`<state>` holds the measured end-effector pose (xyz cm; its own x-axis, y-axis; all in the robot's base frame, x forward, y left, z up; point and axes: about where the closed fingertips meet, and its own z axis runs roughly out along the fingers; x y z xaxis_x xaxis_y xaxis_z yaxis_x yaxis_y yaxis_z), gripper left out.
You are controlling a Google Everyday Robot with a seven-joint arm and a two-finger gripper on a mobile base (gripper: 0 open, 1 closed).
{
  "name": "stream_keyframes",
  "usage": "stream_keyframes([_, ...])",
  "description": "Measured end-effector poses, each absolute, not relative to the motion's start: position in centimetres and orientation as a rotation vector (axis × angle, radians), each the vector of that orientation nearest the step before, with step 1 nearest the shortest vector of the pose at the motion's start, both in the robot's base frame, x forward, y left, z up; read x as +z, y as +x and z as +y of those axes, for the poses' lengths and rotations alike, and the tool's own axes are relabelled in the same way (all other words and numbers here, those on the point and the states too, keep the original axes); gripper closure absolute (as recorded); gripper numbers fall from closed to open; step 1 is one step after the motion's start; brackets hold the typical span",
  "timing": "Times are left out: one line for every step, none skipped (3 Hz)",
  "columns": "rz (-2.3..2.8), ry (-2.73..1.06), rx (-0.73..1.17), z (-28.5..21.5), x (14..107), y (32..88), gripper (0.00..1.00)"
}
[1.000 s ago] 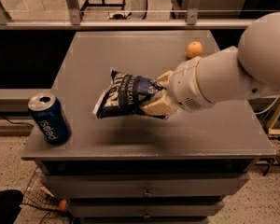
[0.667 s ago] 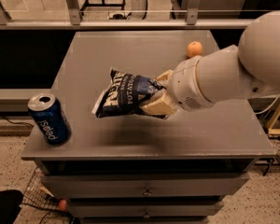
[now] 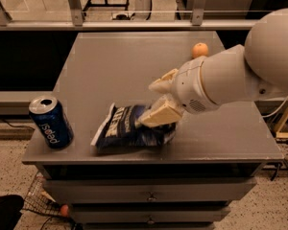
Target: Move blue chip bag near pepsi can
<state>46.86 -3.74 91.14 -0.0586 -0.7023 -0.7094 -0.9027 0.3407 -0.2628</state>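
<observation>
The blue chip bag (image 3: 127,128) lies flat on the grey table (image 3: 115,66), close to its front edge. The pepsi can (image 3: 50,122) stands upright at the table's front left corner, about a can's width to the left of the bag. My gripper (image 3: 159,98) is over the bag's right end. Its lower finger (image 3: 158,115) is above the bag, and its upper finger (image 3: 163,82) is spread away from it, so the jaws stand open. The white arm housing (image 3: 230,78) reaches in from the right.
A small orange fruit (image 3: 199,50) sits at the table's back right. The table has drawers below its front edge. A metal rail (image 3: 134,25) runs behind the table. A wire basket (image 3: 43,202) stands on the floor at the lower left.
The bag has come down toward the table's front edge and now lies on the surface. The gripper stayed at about the same height and its fingers have spread. The can has not moved.
</observation>
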Motion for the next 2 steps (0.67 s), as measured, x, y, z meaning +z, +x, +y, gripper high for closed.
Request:
stream_keyframes([1.813, -1.423, 0.316, -3.6, 91.32, 46.76, 0.0])
stream_keyframes([1.813, -1.423, 0.316, -3.59, 91.32, 46.75, 0.0])
